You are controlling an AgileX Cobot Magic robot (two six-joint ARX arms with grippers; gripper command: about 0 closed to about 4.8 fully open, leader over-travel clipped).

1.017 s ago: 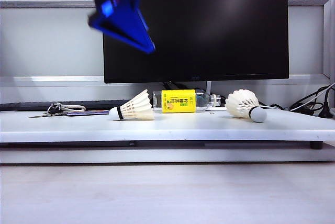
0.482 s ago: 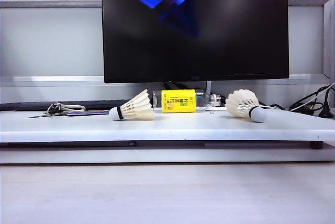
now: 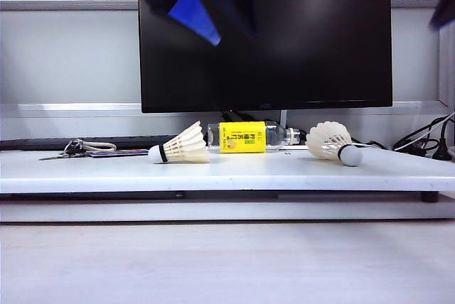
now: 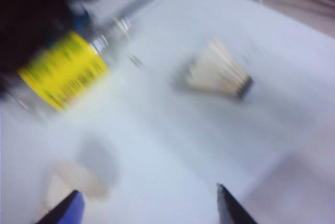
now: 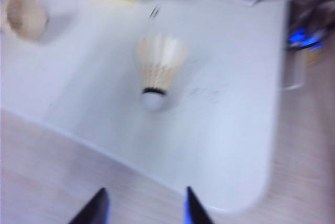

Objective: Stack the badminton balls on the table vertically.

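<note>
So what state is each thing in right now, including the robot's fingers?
Left shuttlecock: lying on its side on the table.
Right shuttlecock: lying on its side.
Bottle: lying down.
Left gripper: fingers open, empty, above the table.
Right gripper: fingers apart, empty.

On the table (image 3: pixel 284 172) the bottle (image 3: pixel 245 137) lies centre-back – one shuttlecock (image 3: pixel 181 148) just at its 9 o'clock, the other shuttlecock (image 3: pixel 330 142) approx. 3 o'clock, monitor (image 3: pixel 270 34) behind.

Looks like an office desk turned robot test bench: large dark monitor (image 3: pixel 264 34) against a grey partition wall (image 3: pixel 67 55), white table (image 3: pixel 213 172), keyboard (image 3: pixel 106 141) and keys (image 3: pixel 75 148) (cables (image 3: pixel 426 137) bundled at one end).
</note>
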